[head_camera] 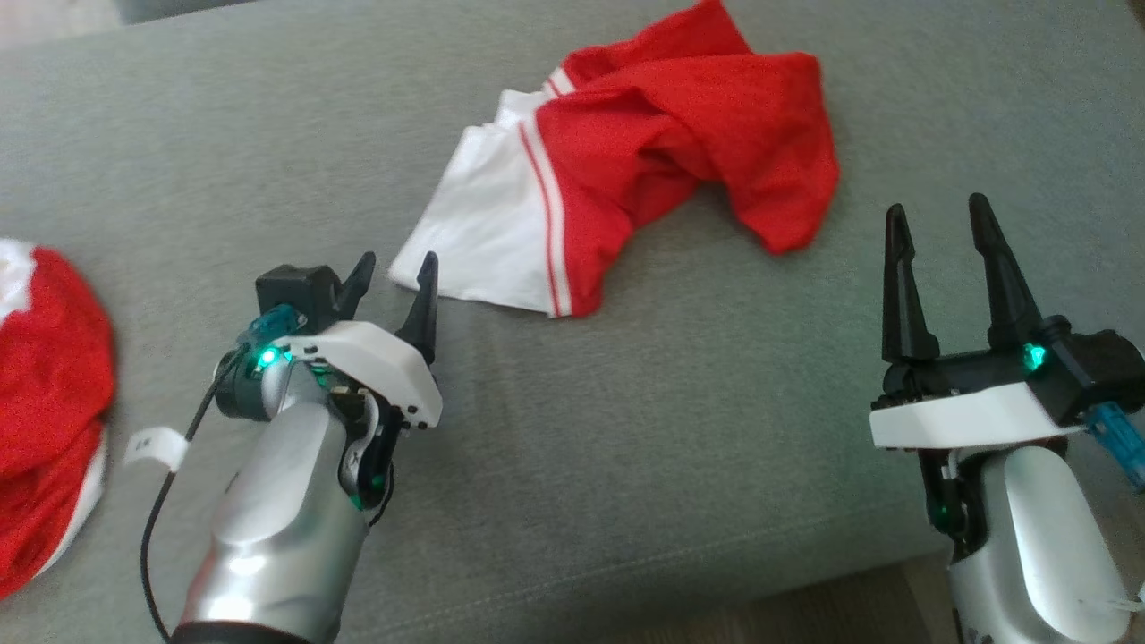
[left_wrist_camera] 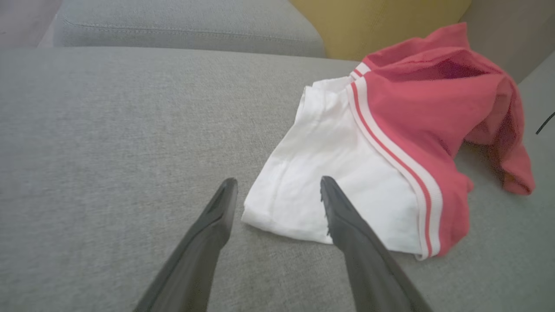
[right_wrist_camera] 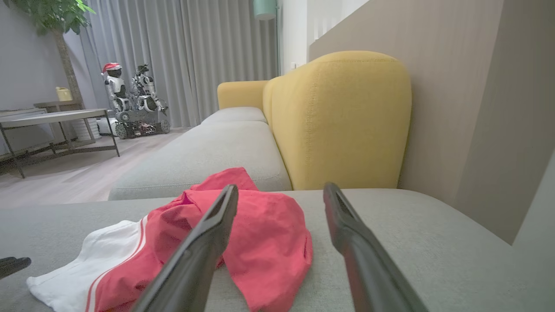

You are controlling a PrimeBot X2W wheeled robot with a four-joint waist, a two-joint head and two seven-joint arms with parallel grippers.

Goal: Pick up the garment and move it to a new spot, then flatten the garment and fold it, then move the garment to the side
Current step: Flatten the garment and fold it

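Garment (head_camera: 626, 170) lies crumpled on sofa (head_camera: 626, 447), left gripper (head_camera: 398, 268) and right gripper (head_camera: 935, 210) both released, empty; left's at its white corner, possibly touching, so pinch low there.

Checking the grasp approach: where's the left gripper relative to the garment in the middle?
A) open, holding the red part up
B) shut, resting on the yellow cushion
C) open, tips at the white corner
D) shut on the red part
C: the left gripper is open with its tips at the white corner of the garment, gripping nothing.
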